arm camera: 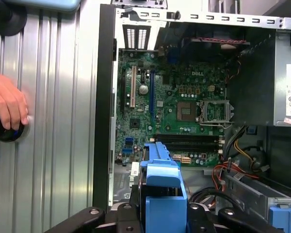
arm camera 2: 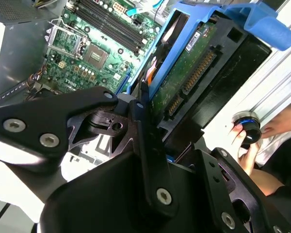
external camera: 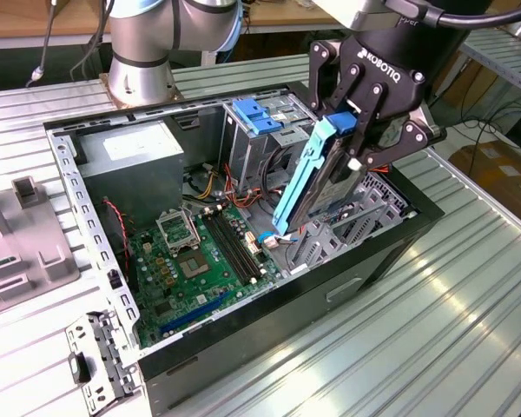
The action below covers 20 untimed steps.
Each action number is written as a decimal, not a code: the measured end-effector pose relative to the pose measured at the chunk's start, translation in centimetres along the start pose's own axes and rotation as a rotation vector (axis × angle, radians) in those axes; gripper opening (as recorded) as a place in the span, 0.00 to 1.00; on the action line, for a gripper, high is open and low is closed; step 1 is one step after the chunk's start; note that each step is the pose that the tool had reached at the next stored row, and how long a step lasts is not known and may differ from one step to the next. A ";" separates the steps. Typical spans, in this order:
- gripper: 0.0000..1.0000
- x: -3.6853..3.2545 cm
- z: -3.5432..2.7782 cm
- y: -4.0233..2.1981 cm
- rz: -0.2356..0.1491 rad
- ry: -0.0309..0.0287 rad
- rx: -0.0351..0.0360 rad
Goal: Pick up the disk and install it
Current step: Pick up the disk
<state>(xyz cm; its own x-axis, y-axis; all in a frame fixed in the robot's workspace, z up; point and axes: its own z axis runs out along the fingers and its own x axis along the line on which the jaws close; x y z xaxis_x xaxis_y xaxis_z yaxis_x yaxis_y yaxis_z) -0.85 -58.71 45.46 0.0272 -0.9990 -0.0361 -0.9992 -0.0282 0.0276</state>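
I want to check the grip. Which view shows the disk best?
The exterior view: the disk shows nearly whole, tilted, held by the gripper over the case. The second wrist view shows its circuit-board side; the first wrist view, its blue carrier end.

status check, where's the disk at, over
Gripper shut on the disk, tilted over the open computer case. Not yet seated. Person's hand rests on a black knob outside the case.

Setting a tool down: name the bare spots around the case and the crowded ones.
Free: ribbed table on the exterior view's right of the case. Crowded: inside it, where the end effector holds the disk.
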 end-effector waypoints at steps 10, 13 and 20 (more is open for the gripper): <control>0.36 0.03 0.01 -1.14 0.000 0.0001 0.0000; 0.36 0.04 0.02 -1.44 0.000 0.0001 0.0000; 0.36 0.06 0.04 -1.97 0.000 0.0001 0.0000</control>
<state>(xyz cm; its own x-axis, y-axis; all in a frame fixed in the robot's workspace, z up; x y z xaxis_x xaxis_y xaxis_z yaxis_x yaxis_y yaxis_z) 1.12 -58.71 45.37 0.0272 -0.9990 -0.0360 -0.9992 -0.0282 0.0277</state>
